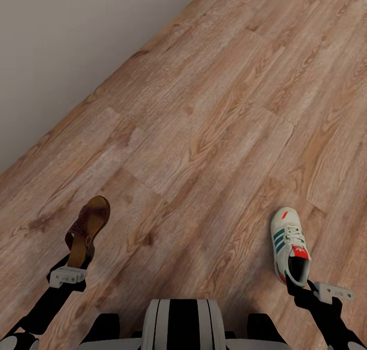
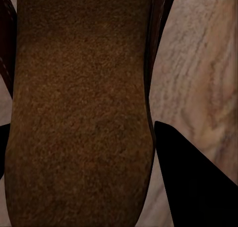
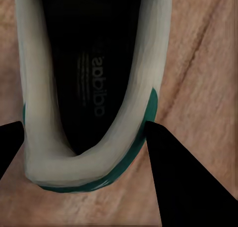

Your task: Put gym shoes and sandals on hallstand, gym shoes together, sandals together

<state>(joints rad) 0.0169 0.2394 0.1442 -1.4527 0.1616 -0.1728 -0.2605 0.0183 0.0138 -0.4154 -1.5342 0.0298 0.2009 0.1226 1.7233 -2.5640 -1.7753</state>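
Observation:
A dark maroon-brown sandal (image 1: pixel 89 226) with a tan footbed sticks out from my left gripper (image 1: pixel 76 262), which is shut on its heel end. In the left wrist view the footbed (image 2: pixel 79 103) runs between the black fingers (image 2: pixel 198 187). A cream-white gym shoe (image 1: pixel 288 240) with green stripes and a red-orange tongue label is held at its heel by my right gripper (image 1: pixel 298 285), toe pointing away from me. The right wrist view shows the heel rim (image 3: pixel 89 165) pinched between the fingers (image 3: pixel 191 182). The hallstand is out of view.
Wood-plank corridor floor (image 1: pixel 219 105) stretches ahead and to the right. A plain grey wall (image 1: pixel 61 44) runs diagonally along the upper left. My trunk (image 1: pixel 178 322) shows at the bottom centre.

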